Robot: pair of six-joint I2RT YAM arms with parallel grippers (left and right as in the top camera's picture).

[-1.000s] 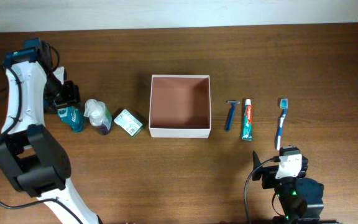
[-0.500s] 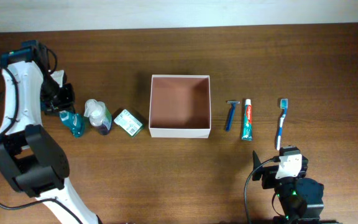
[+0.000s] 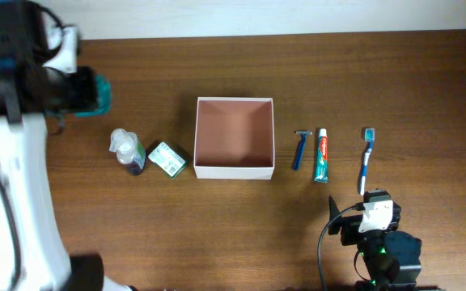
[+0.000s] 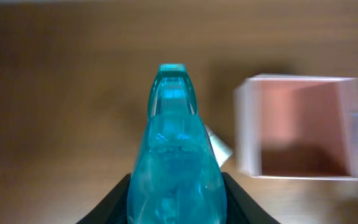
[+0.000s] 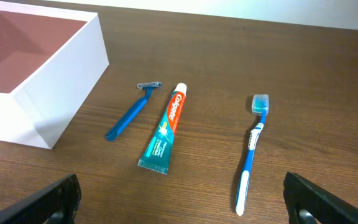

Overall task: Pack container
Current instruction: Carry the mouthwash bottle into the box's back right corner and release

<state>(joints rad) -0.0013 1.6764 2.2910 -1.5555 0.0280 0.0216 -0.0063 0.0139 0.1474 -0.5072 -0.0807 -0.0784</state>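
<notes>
The container [image 3: 235,170] is a square, shallow box with thin white walls and a reddish-brown inside. It sits flat on the desk [image 3: 217,242], near the middle, its sides running square with the desk's edges. Its top is open, and the floor shows bare from wall to wall, shaded along one side. My left wrist camera shows it blurred, off to the right. My right wrist camera catches only one white corner at the upper left.
</notes>
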